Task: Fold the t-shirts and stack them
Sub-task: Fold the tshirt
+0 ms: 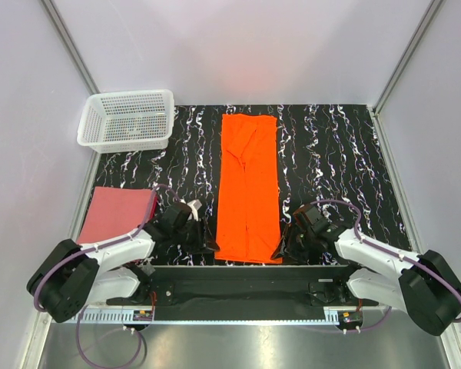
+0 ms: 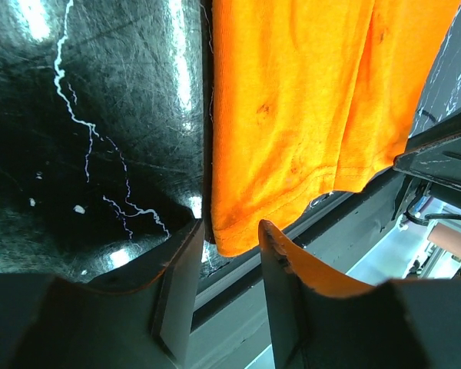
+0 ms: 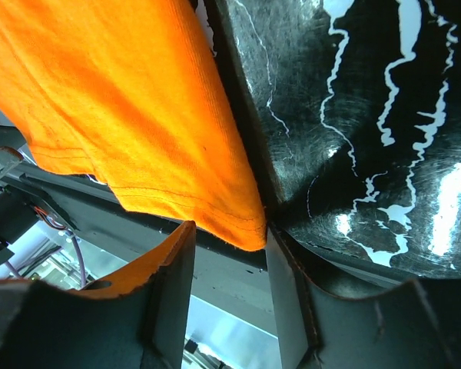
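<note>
Two t-shirts are on the bench [image 1: 323, 161], and each sits where its stage of the job puts it. The pink-red t-shirt [image 1: 121, 211] lies as a neat flat rectangle at about 8 o'clock, by the bench's left edge, seemingly parked there as the base of the stack. The orange t-shirt [image 1: 248, 184] lies in the centre as a long narrow strip running from 12 o'clock to 6 o'clock. Its sides are apparently folded in, and its hem is at the near edge, where both arms can reach it.

The left jaws sit at the hem's 7 o'clock corner and the right jaws at its 5 o'clock corner. In each wrist view the cloth corner pokes into the gap between parted fingers, so both are released, straddling rather than pinching. That symmetric placement suggests a joint pinch, then a carry of the hem toward 12 o'clock to halve the strip. The white mesh basket [image 1: 124, 143] stands at 10 o'clock, well apart.
</note>
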